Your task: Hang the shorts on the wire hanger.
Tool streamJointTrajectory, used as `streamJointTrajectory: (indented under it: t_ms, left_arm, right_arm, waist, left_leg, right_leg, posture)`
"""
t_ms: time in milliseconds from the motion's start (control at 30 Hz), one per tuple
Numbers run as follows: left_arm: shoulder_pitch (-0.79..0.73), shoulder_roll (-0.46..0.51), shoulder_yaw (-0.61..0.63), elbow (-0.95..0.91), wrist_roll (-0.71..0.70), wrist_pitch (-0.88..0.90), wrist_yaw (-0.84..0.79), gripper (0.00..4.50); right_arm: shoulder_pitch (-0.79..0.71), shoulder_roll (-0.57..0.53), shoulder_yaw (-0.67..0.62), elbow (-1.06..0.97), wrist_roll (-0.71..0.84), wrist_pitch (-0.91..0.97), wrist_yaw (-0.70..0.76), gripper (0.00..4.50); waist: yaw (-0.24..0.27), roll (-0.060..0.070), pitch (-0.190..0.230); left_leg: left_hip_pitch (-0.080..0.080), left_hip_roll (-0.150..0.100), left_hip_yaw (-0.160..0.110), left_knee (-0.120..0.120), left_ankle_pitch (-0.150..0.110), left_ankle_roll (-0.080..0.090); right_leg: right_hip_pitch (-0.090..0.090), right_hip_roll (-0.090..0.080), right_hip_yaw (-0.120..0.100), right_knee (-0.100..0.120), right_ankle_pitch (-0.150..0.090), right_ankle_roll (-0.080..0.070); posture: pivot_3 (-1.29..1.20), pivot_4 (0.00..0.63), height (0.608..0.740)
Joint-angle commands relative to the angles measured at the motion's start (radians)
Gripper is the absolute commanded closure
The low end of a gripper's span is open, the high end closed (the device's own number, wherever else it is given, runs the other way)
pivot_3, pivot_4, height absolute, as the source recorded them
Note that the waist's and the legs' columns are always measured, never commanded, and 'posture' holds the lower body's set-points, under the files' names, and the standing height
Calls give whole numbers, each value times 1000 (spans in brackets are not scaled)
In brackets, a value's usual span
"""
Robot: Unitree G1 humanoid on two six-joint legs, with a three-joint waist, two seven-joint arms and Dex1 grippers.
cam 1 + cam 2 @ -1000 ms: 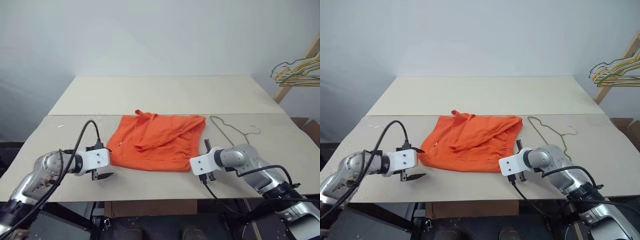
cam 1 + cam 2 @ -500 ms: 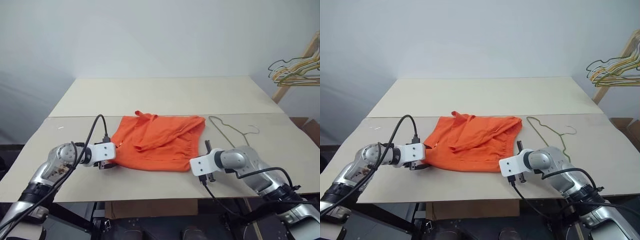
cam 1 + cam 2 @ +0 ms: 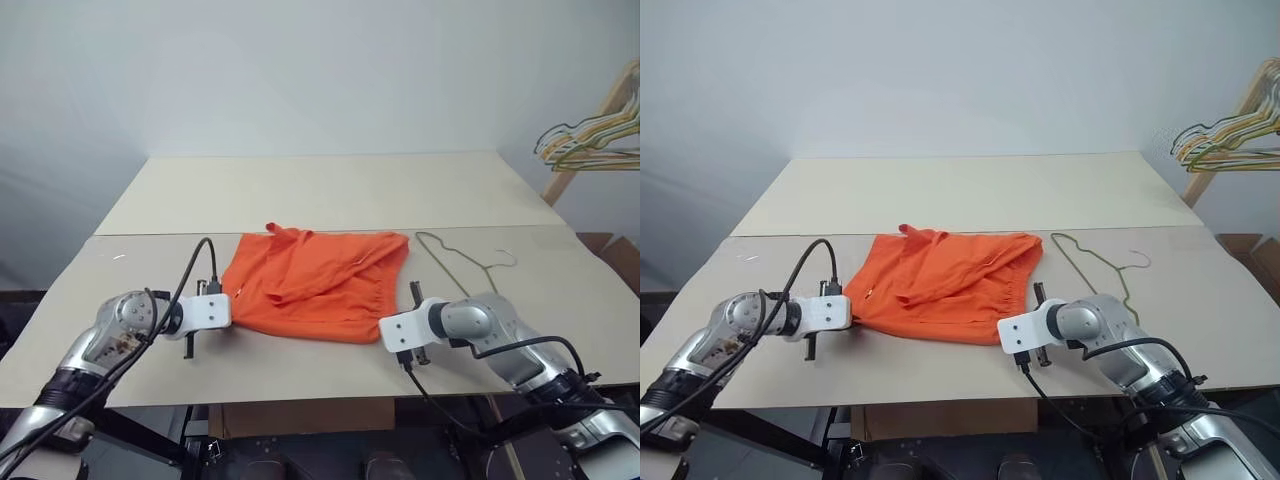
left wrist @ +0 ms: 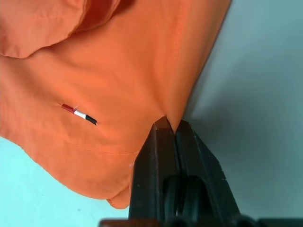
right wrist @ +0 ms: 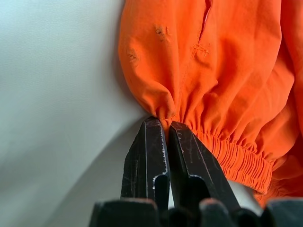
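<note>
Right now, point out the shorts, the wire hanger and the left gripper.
shorts (image 3: 320, 285), left eye view, middle of the fabric.
wire hanger (image 3: 455, 262), left eye view, long straight side.
left gripper (image 4: 171, 127), left wrist view, fingers' tips.

The light is soft and even, bright enough to see everything well. The wall behind fades darker toward 9 o'clock. The table (image 3: 330, 190) has no shiny glare. Small soft shadows sit under the shorts (image 3: 315, 285). In the wrist pictures the cloth looks sharp, but the dark fingers (image 4: 156, 161) up close look a bit fuzzy.
</note>
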Motion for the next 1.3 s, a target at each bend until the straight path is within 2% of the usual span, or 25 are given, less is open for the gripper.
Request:
streamJointTrajectory:
  t_ms: [33, 133, 233, 300, 400, 433, 467, 533, 567, 600, 667, 733, 767, 800, 933, 1033, 1167, 1233, 1300]
  left_arm:
    - [70, 72, 20, -108, -33, 48, -79, 4487]
    - [186, 153, 83, -279, -121, 108, -142, 4487]
    - [242, 177, 131, -375, -162, 148, -134, 4487]
    - [242, 159, 150, -402, -173, 170, -104, 4487]
    - [133, 25, 150, -353, -156, 201, 33, 4487]
    - [63, -30, 134, -299, -106, 216, 109, 4487]
    - [-15, -73, 113, -234, -36, 226, 191, 4487]
    - [-214, -170, 76, -49, 147, 225, 473, 4487]
    - [-317, -221, 87, 34, 195, 237, 619, 4487]
    - [-385, -255, 97, 92, 222, 242, 715, 4487]
    - [-528, -304, 175, 148, 232, 224, 937, 4487]
    - [-588, -301, 248, 104, 209, 211, 1015, 4487]
    - [-591, -286, 262, 78, 202, 203, 1012, 4487]
    - [-588, -275, 267, 63, 198, 195, 1004, 4487]
    - [-401, -174, 280, -129, 152, 198, 819, 4487]
    - [-224, -121, 278, -256, 110, 162, 710, 4487]
    - [32, -24, 248, -360, 92, 51, 560, 4487]
    - [120, 3, 243, -377, 120, 23, 546, 4487]
    - [190, 23, 237, -409, 140, 29, 517, 4487]
  right_arm:
    - [9, -24, -46, -56, 14, -1, 7, 4500]
    - [58, -81, -74, -150, 102, -5, 93, 4500]
    - [73, -110, -123, -222, 199, 34, 143, 4500]
    - [59, -103, -145, -232, 224, 68, 143, 4500]
    - [-36, -39, -166, -152, 229, 159, 100, 4500]
    - [-97, -7, -169, -95, 218, 184, 72, 4500]
    - [-163, 32, -175, -26, 197, 199, 18, 4500]
    - [-331, 119, -192, 158, 125, 204, -177, 4500]
    - [-422, 160, -208, 257, 89, 209, -303, 4500]
    - [-483, 186, -217, 327, 68, 209, -386, 4500]
    - [-625, 224, -260, 465, 3, 160, -679, 4500]
    - [-698, 245, -324, 498, 12, 109, -849, 4500]
    - [-704, 247, -342, 489, 27, 91, -870, 4500]
    - [-705, 248, -350, 484, 39, 76, -877, 4500]
    - [-549, 228, -322, 336, 80, 48, -760, 4500]
    - [-408, 194, -263, 255, 67, 16, -666, 4500]
    - [-241, 137, -169, 189, 53, -86, -540, 4500]
    - [-186, 91, -125, 168, 34, -186, -493, 4500]
    - [-146, 61, -108, 138, 63, -180, -398, 4500]
  waist:
    - [-8, 0, 0]
    - [-19, 0, 0]
    - [-19, -1, 1]
    - [-17, -2, 1]
    - [-6, -2, 1]
    - [-3, -3, 2]
    - [-1, -4, 2]
    - [3, -5, 2]
    - [3, -6, 3]
    - [3, -7, 2]
    - [1, -8, 2]
    - [-7, -10, 0]
    - [-20, -11, -1]
    - [-27, -11, -2]
    - [-76, -9, -14]
    - [-101, -9, -14]
    - [-116, -9, -13]
    - [-112, -8, -12]
    - [-103, -7, -10]
  left_leg:
    - [0, 0, 0, 0, 0, 0]
    - [-2, 0, 0, -1, 0, 0]
    - [-2, 0, 0, 0, -1, 0]
    - [-1, 1, 0, 0, -1, 0]
    - [4, 1, 0, 1, -1, 0]
    - [4, 1, 0, 1, 0, 0]
    - [4, 1, 0, 2, 0, 0]
    - [4, 1, -1, 3, 1, -1]
    - [3, 0, -3, 3, 3, -4]
    - [0, -1, -5, 2, 6, -10]
    - [-7, -2, -8, 1, 7, -12]
    - [-21, -3, -13, -1, 11, -19]
    - [-30, -4, -13, -1, 17, -28]
    - [-35, -5, -12, -1, 18, -29]
    - [-31, -5, -10, -7, 10, -25]
    - [-27, -6, -8, -4, 4, -16]
    - [-29, -8, -5, 0, 3, -10]
    - [-23, -8, -4, 0, 5, -9]
    - [-12, -6, -4, -2, 5, -9]
  right_leg:
    - [0, 0, 0, 0, 0, 0]
    - [-2, 0, 0, 0, -1, 0]
    - [-2, -1, 0, 0, -2, 0]
    - [0, -1, 0, 1, -2, 0]
    - [3, 0, -1, 1, -2, 0]
    - [4, 0, -1, 1, -2, 0]
    - [4, 1, -1, 1, -2, 0]
    - [5, 2, -1, 2, 1, -1]
    - [3, 2, -1, 2, 4, -1]
    - [0, 2, -1, 2, 6, -2]
    - [-7, 0, -3, 2, 6, -2]
    - [-23, -3, -3, 7, 7, -2]
    - [-36, -5, -2, 12, 8, 0]
    - [-43, -7, -3, 16, 8, 0]
    - [-43, -8, -5, 17, 8, 0]
    - [-35, -9, -5, 11, 8, 1]
    - [-34, -13, -4, 6, 7, 4]
    - [-29, -13, -4, 3, 8, 3]
    - [-17, -11, -5, 2, 7, 3]
  posture:
    - [-44, 0, 740]
    - [-39, 0, 740]
    - [-34, 0, 740]
    - [-36, 0, 740]
    - [-33, 0, 740]
    - [-36, 0, 740]
    - [-38, 0, 740]
    - [-42, 0, 740]
    - [-47, 0, 740]
    - [-47, 0, 740]
    - [-71, 0, 740]
    - [-81, 0, 740]
    - [-81, 0, 740]
    - [-81, 0, 740]
    - [-75, 0, 740]
    - [-56, 0, 740]
    - [-53, 0, 740]
    - [-45, 0, 740]
    - [-38, 0, 740]
